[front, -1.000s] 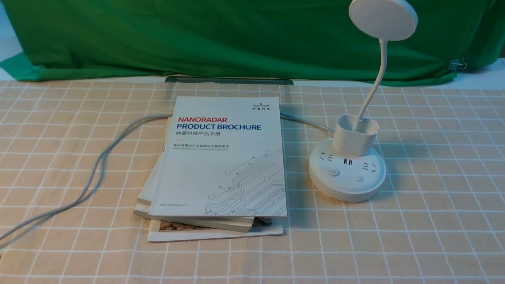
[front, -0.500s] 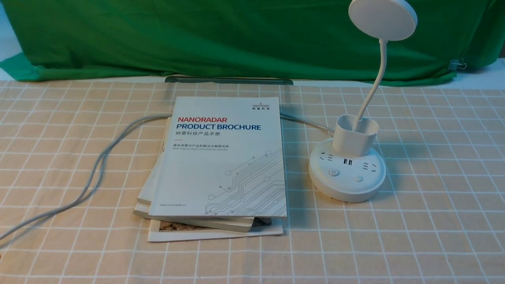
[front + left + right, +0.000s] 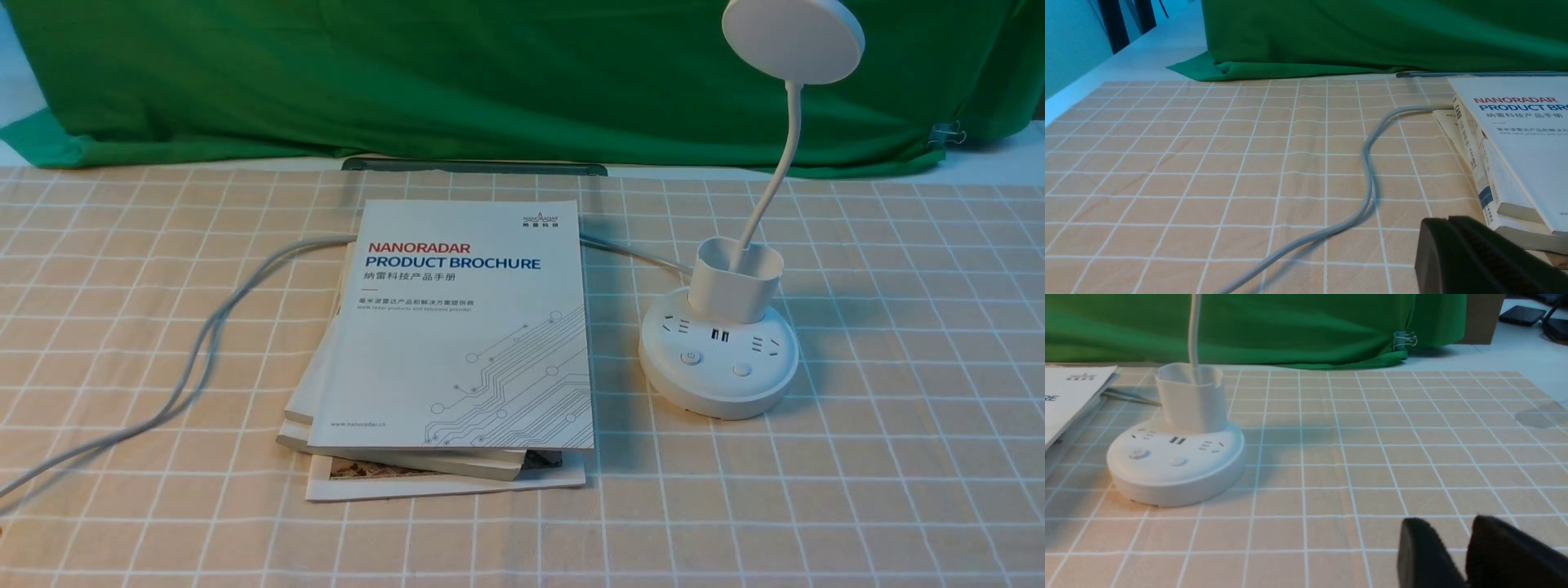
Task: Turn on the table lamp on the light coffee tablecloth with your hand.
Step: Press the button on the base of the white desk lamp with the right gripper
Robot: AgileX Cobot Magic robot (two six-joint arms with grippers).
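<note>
Tablecloth (image 3: pixel 1372 457) bears the lamp (image 3: pixel 1175 457), well apart from the right gripper (image 3: pixel 1464 535). Its jaws stand narrowly parted. Left gripper (image 3: pixel 1447 224) looks closed.

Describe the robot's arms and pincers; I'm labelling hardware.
Only tips show, in the wrist views. The left pincer is matte black and blunt, with a finely ribbed face. The right pincer is matte black too, with rounded tips. Arms, cables and markings are out of view.

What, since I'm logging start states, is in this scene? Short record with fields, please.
lamp: table lamp upright on light coffee tablecloth, no glow seen
beside it: brochure stack to its left, not touching
cable: grey cable passes under the stack
left gripper: shut, empty, near the stack
right gripper: slightly open, empty, short of the lamp
</note>
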